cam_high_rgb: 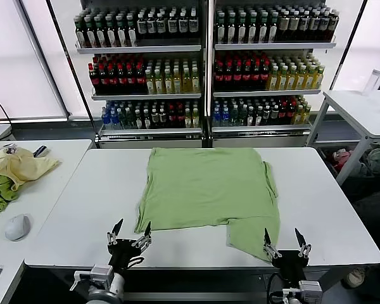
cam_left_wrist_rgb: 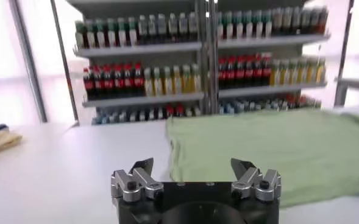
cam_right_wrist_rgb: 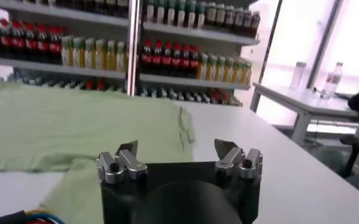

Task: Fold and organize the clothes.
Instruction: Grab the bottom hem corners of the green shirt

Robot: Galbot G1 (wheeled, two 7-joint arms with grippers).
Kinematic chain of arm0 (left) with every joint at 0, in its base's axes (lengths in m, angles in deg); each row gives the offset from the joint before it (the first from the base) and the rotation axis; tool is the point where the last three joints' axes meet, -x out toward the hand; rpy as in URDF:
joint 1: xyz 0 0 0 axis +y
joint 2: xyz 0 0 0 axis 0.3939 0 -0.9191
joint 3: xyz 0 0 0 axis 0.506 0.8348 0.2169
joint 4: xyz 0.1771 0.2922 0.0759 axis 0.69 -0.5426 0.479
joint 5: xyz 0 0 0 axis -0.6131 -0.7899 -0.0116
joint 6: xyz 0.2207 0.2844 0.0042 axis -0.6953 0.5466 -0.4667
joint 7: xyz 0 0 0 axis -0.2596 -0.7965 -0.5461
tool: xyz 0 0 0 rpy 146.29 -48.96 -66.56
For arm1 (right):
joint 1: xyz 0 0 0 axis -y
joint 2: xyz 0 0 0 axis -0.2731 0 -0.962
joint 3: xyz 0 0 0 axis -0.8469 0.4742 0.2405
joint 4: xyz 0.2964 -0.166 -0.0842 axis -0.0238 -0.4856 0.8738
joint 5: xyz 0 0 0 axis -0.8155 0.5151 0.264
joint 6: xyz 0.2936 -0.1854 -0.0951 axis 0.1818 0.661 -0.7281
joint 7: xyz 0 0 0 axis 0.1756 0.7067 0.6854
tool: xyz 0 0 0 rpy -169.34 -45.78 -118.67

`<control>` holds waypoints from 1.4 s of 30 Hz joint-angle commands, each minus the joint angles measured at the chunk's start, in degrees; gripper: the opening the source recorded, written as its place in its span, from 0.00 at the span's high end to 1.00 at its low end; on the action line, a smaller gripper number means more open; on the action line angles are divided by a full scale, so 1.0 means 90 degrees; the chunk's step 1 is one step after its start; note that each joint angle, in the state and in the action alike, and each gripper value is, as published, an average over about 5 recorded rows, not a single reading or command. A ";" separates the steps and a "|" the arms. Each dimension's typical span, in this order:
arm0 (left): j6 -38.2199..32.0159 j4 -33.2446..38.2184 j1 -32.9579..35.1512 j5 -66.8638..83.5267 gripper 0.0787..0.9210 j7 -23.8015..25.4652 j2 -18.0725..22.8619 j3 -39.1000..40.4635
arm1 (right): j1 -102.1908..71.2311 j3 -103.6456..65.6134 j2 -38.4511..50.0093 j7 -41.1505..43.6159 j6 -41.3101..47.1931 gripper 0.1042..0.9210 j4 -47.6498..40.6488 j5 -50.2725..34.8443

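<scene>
The light green shirt lies spread flat on the white table, plain side up, one part reaching toward the near right edge. No collar or print shows. My left gripper is open and empty at the near edge, just left of the shirt's near left corner. My right gripper is open and empty at the near edge, just right of the shirt's near right part. The shirt shows ahead in the left wrist view beyond that gripper, and in the right wrist view beyond that gripper.
A side table on the left holds a pale yellow garment, a darker green cloth and a white mouse. Bottle shelves stand behind the table. Another white table stands at the right.
</scene>
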 commanded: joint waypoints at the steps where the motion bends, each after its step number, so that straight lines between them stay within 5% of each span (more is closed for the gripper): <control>1: 0.0965 -0.1106 -0.1120 0.0104 0.12 -0.0230 -0.0234 0.0344 | 0.0152 0.0251 -0.0050 -0.0300 0.0690 0.12 -0.0310 -0.0054; 15: 0.0955 -0.0878 -0.1030 0.0771 0.16 -0.0228 -0.0342 0.0410 | 0.0172 0.0435 -0.0241 -0.0578 0.0681 0.16 -0.0638 -0.0528; 23: 0.0948 -0.0708 -0.0847 0.1061 0.42 -0.0172 -0.0328 0.0430 | 0.0075 0.0389 -0.0228 -0.0594 0.0671 0.43 -0.0637 -0.0893; 37: 0.0630 -0.0482 -0.0771 0.1293 0.90 -0.0081 -0.0373 0.0349 | -0.0042 0.0084 0.0052 0.0072 0.0110 0.74 -0.0344 -0.1124; 42: 0.0364 -0.0230 -0.0706 0.1492 0.97 -0.0059 -0.0500 0.0229 | -0.0030 -0.0185 0.0356 0.0371 -0.0224 0.87 -0.0075 -0.1152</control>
